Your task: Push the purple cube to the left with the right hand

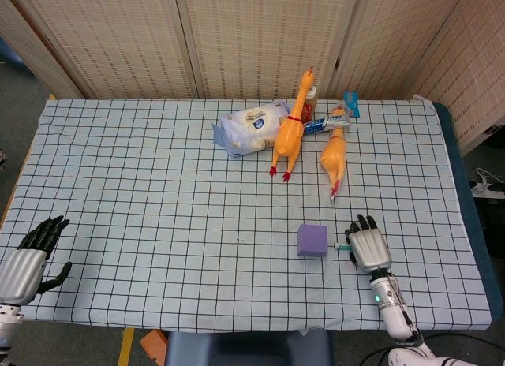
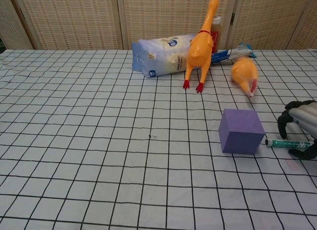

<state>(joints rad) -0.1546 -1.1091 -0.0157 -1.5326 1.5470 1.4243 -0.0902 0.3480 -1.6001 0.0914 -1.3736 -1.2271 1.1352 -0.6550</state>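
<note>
Purple foam cube (image 1: 312, 240) sits on the counter (image 1: 142, 192), which is covered by a white cloth with a black grid, right of centre and toward the near edge. In the chest view the cube (image 2: 241, 131) stands flat on one face, upright, with one face turned toward the camera.

Right robot hand (image 1: 368, 246) lies just right of the cube, palm down, its dark fingers (image 2: 286, 117) apart and curled downward, holding nothing. A gap shows between fingertips and cube; no contact. A thin green-and-white pen (image 2: 290, 143) lies on the cloth under this hand, its dark tip almost at the cube's lower right edge; whether it touches cannot be told.

Left robot hand (image 1: 28, 259) hovers over the near left corner of the counter, well apart from everything, fingers spread, holding nothing.

Far side of the counter: a white soft packet with blue print (image 1: 251, 128); a yellow rubber chicken (image 1: 290, 131) propped up just beside it; a second, shorter orange rubber chicken (image 1: 334, 155) lying to its right; a tube with a blue end (image 1: 330, 122) behind them.
</note>
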